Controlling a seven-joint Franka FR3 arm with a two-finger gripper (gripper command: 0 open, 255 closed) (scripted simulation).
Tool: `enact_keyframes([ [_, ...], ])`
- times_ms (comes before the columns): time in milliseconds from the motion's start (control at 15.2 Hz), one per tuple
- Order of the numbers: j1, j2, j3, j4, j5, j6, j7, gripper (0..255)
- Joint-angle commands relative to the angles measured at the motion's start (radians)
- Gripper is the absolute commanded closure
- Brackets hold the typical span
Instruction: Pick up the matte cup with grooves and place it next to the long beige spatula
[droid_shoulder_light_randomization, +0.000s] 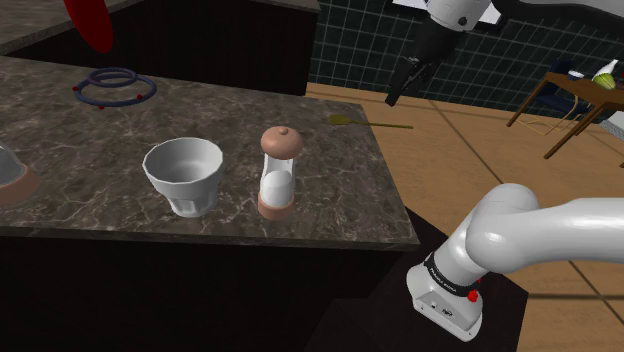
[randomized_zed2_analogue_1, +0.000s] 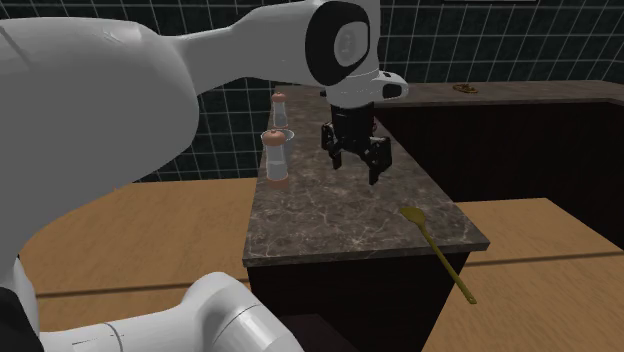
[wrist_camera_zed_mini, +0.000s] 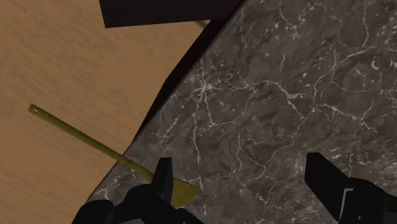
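The cup (droid_shoulder_light_randomization: 183, 175) is pale grey-white with vertical grooves and stands upright on the dark marble counter (droid_shoulder_light_randomization: 90, 150), toward the shoulder view's left. The long spatula (droid_shoulder_light_randomization: 345, 119) is olive-yellow; its head lies on the counter's far corner and its thin handle sticks out over the wooden floor. It lies the same way in the second exterior view (randomized_zed2_analogue_1: 430, 240) and the wrist view (wrist_camera_zed_mini: 95, 145). My gripper (droid_shoulder_light_randomization: 400, 85) hangs open and empty high above that corner, far from the cup. Its fingers (wrist_camera_zed_mini: 164, 181) stand wide apart over bare marble, with the spatula head beside one of them.
A tan-capped grinder (droid_shoulder_light_randomization: 279, 172) stands just right of the cup. Blue rings (droid_shoulder_light_randomization: 113, 87) lie farther back on the counter and a brownish object (droid_shoulder_light_randomization: 10, 180) sits at its left edge. The counter edge (wrist_camera_zed_mini: 172, 83) drops to wooden floor. A wooden table (droid_shoulder_light_randomization: 575, 95) stands far right.
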Motion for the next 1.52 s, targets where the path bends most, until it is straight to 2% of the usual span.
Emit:
enact_keyframes([
  [0, 0.0, 0.0, 0.0, 0.0, 0.0, 0.0, 0.0, 0],
  [792, 0.053, 0.18, 0.22, 0.027, 0.164, 0.193, 0.268, 0],
  [1122, 0.06, 0.296, 0.314, 0.089, 0.196, 0.276, 0.378, 0],
  [1452, 0.056, 0.433, 0.41, 0.18, 0.194, 0.352, 0.494, 0],
])
